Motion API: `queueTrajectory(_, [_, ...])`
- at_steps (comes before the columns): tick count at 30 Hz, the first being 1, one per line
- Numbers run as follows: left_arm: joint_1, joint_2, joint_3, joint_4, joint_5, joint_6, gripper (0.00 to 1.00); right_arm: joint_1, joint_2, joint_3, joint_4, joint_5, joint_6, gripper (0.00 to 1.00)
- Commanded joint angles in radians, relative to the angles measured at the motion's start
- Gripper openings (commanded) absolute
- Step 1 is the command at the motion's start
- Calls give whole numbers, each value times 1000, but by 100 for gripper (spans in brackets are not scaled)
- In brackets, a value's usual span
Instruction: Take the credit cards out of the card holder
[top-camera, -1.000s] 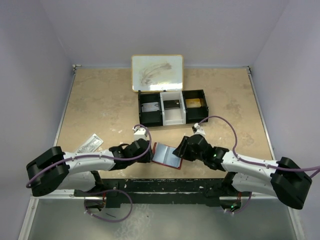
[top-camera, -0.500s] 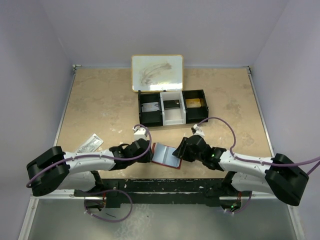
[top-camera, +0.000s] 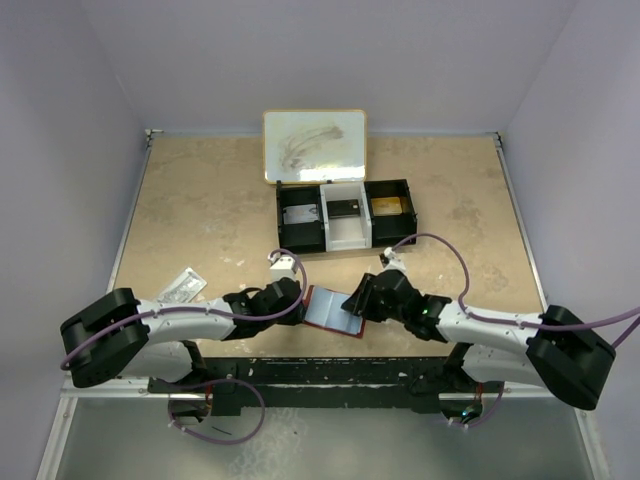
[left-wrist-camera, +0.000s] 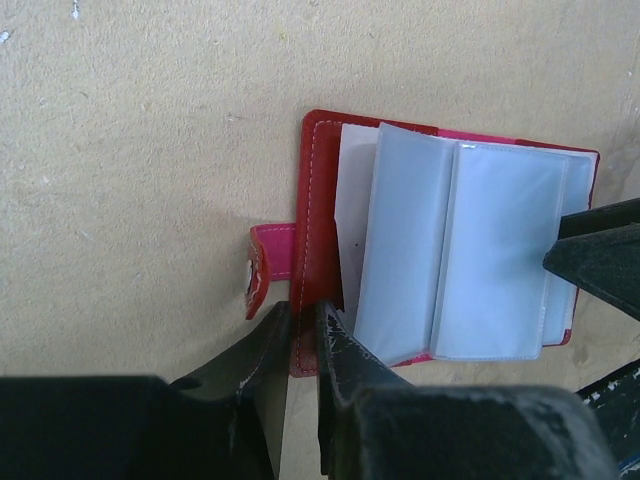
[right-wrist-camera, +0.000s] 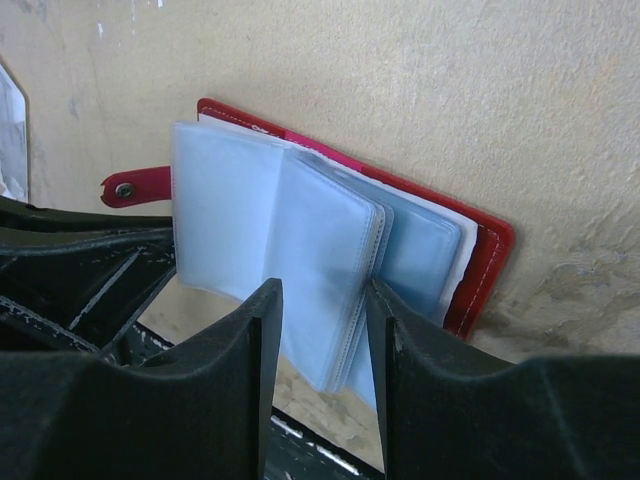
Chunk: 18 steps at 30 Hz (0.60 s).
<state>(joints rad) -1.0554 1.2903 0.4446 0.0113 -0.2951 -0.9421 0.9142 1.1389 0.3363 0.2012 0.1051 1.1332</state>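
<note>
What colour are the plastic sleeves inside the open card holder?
Pale grey-blue, translucent sleeves inside the red card holder; the left wrist view shows them best.

lab test cell — plain lilac walls | beige tabletop | bolted arm mounts

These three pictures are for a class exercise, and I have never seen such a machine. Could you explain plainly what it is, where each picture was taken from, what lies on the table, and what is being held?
Two robot arms are bolted at the table's near edge, each ending in a two-finger gripper. One picture looks down from above; the other two come from cameras on each wrist. Between the arms lies the card holder, red, open, with pale plastic sleeves. The left gripper pinches its red cover edge beside the side tab. The right gripper straddles several sleeves; whether it grips them is unclear. Farther back are a black three-compartment tray, a whiteboard, and a banknote at the left.
</note>
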Motion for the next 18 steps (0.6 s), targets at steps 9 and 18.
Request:
queueTrajectory(9, [-14,13,-8,38,14,-6,11,2,20,96,28,-48,-72,39])
queueTrajectory(18, [-15,14,-2,25,9,-5,10,3,5,131,-53,-25,-83,40])
